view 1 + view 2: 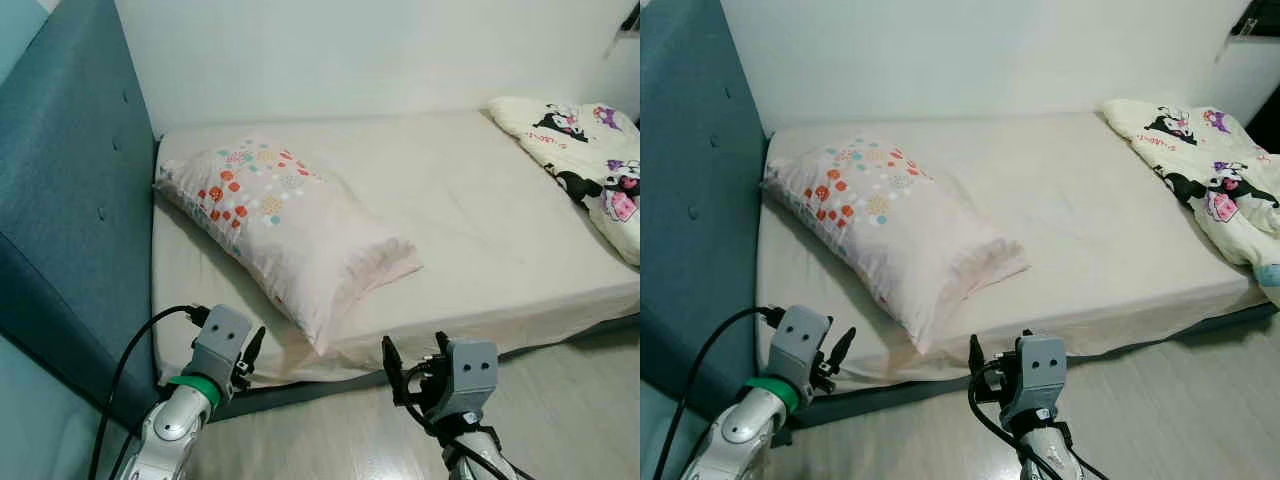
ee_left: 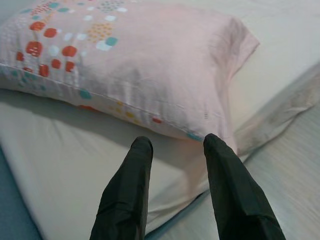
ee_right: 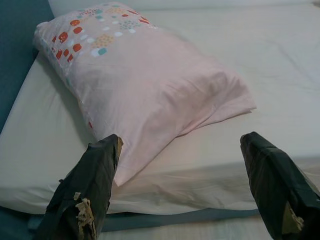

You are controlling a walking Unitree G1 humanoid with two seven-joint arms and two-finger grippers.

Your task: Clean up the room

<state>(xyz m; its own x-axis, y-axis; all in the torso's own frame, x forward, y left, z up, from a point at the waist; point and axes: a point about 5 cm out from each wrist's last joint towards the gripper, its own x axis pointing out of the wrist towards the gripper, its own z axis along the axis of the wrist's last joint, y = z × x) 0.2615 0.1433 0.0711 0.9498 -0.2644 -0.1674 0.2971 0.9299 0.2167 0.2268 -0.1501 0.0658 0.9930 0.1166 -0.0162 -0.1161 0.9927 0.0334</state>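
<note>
head cams down, wrists near pillow [image 2: 135, 65]

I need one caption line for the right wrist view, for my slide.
Open right end effector faces a pink dotted pillow lying askew on the bed.

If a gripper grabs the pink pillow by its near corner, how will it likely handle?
The pillow looks plump but soft, with a loose flat cover flap, so it would probably sag and fold rather than lift stiffly. It likely weighs little for its bulk. Pushed, it should slide across the smooth sheet, not roll. The left gripper and the right gripper are open, near the bed's edge.
</note>
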